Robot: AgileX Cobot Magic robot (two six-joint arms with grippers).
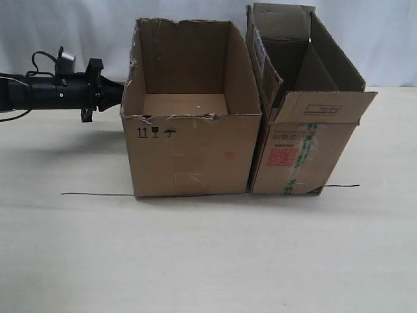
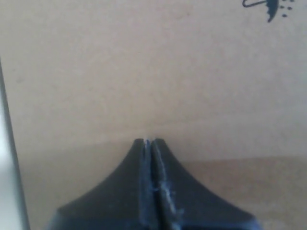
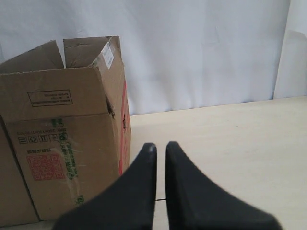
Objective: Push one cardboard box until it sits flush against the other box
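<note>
The wide cardboard box [image 1: 192,153] with a torn rim stands mid-table, open at the top. Its right side meets the other box [image 1: 300,153], taller, with a red label and raised flaps; I see no gap between them at the base. My left gripper [image 1: 121,94] reaches in from the left, shut, tips against the wide box's left wall near the top. In the left wrist view the shut gripper [image 2: 147,140] touches plain cardboard [image 2: 144,72]. The right gripper [image 3: 160,145] hangs over bare table beside the other box [image 3: 62,129], with only a narrow slit between its fingers and nothing held.
A thin black line [image 1: 98,194] runs across the pale table [image 1: 208,261] under both boxes and comes out again at the right [image 1: 342,186]. A white backdrop [image 1: 78,32] closes the rear. The right arm does not show in the exterior view.
</note>
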